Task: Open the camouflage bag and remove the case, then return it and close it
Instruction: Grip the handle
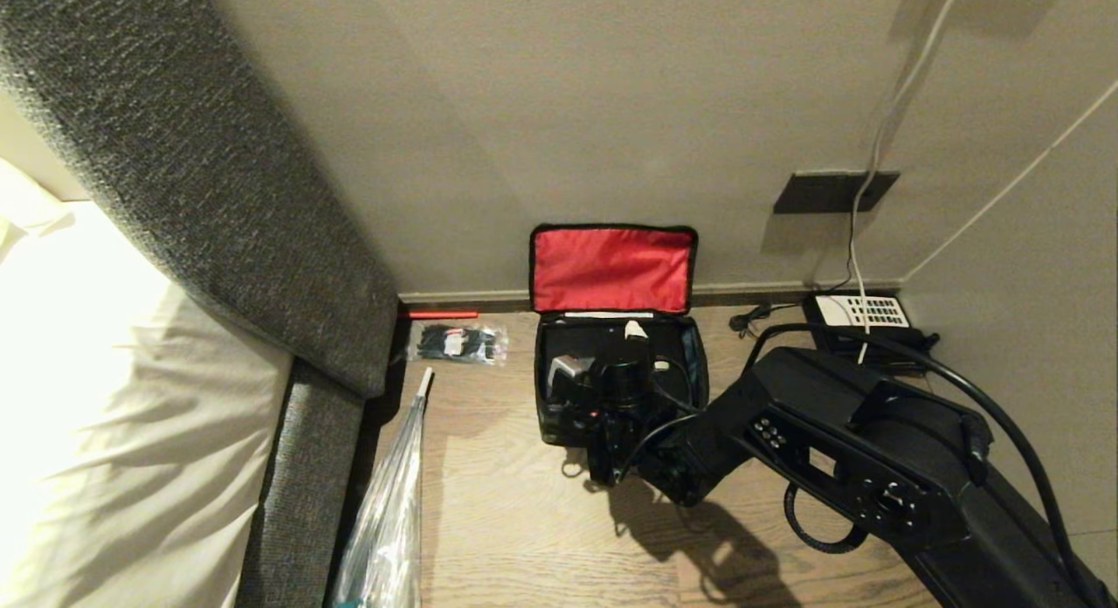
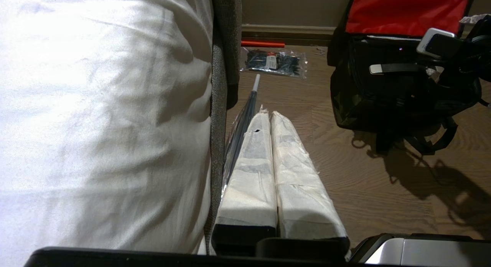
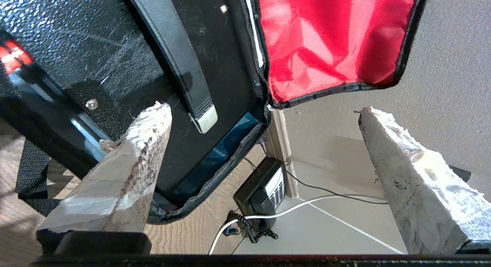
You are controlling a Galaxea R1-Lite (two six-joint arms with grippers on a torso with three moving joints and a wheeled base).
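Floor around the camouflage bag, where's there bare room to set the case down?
Bare wood floor lies in front of the camouflage bag, between the plastic-wrapped umbrella and the right arm. A smaller patch sits between the bag of zip ties and the camouflage bag. The telephone and its cords crowd the right.

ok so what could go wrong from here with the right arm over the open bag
1. The right end effector hangs open over the case but off its handle; closing here might miss it.
2. The red-lined lid stands by the fingers and could get snagged.
3. The telephone and its cord lie near the arm's elbow.
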